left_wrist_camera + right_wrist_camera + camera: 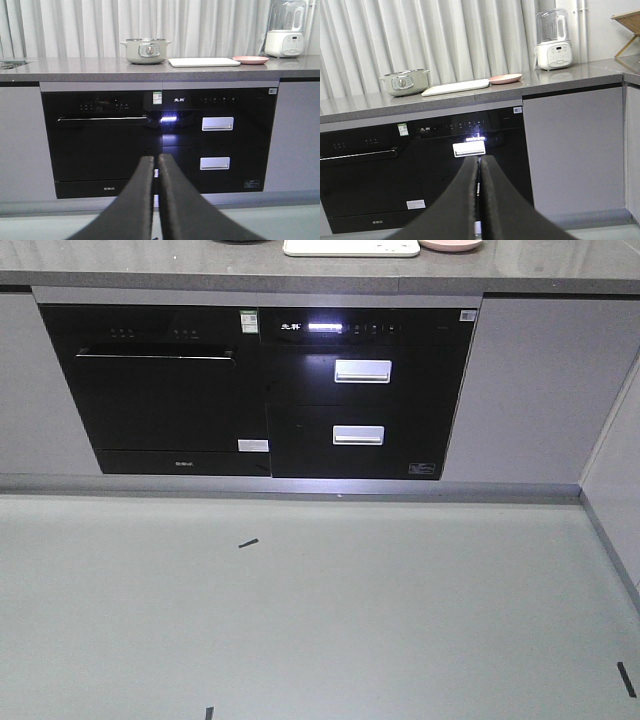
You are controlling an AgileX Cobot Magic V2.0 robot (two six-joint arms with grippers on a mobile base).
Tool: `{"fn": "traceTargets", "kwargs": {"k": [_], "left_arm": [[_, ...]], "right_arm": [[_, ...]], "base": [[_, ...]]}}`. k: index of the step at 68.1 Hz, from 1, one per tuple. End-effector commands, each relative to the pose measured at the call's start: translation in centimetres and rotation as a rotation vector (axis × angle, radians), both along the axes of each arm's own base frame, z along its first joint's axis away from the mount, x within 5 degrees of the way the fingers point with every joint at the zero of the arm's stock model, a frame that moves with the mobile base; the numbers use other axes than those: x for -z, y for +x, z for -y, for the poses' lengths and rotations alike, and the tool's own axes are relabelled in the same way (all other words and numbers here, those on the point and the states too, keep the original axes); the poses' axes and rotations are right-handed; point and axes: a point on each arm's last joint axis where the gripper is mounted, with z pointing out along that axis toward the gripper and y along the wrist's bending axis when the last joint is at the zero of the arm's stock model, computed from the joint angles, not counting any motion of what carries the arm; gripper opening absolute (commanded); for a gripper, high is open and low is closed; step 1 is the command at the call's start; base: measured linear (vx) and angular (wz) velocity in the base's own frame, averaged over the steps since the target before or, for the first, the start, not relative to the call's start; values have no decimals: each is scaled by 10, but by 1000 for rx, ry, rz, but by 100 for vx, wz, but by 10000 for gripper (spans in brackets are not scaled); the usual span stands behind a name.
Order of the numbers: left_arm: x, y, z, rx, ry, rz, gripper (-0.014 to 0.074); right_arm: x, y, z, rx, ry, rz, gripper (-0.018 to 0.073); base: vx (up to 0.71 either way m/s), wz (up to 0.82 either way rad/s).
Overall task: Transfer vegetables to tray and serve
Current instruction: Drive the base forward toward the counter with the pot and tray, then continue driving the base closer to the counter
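The cream-white tray [204,62] lies flat on the grey countertop, between a pale pot and a pink plate; it also shows as the tray [456,86] and, cut by the top edge, as the tray [351,248]. The vegetables are out of view. My left gripper [155,159] is shut with nothing between its dark fingers, well short of the counter and above its height. My right gripper [479,160] is shut and empty too, aimed at the black appliance front. Neither gripper shows in the front view.
A lidded pale-green pot [145,51] stands left of the tray and a round pink plate [250,59] right of it. A white blender [285,29] stands further right. Black built-in appliances [255,390] fill the cabinet front. Grey floor [300,610] lies before it.
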Motion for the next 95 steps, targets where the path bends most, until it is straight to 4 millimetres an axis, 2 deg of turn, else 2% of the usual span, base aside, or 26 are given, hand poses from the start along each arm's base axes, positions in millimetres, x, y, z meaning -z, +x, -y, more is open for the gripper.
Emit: {"fn": "traceTargets", "kwargs": {"k": [1,95], "left_arm": [[2,0,-1,-11,-18,57,-6],[2,0,-1,-11,-18,57,-6]], "right_arm": [[-1,1,-1,-7,-18,50,-6],[-1,1,-1,-7,-18,50,-6]], "base": [[13,4],[14,-1]]}}
